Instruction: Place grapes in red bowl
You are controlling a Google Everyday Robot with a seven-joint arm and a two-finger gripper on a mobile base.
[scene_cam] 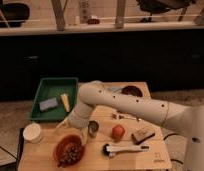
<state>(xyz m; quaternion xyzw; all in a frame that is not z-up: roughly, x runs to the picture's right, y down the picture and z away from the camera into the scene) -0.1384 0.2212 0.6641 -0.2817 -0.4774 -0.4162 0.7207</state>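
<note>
The red bowl [59, 145] stands at the front left of the wooden table. The grapes [70, 154], a dark lumpy bunch, lie inside it. My gripper [72, 130] hangs just above the bowl's far rim at the end of the white arm, which reaches in from the right. Its pale fingers stand spread apart, with nothing between them. The gripper is clear of the grapes.
A metal cup [93, 129] stands right beside the gripper. A white cup [33, 133] is to the left, and a green tray [42, 90] with a sponge and a yellow item behind. An orange-red fruit [117, 131], a brush [122, 148], a brown block [141, 135] and a maroon bowl [131, 91] lie to the right.
</note>
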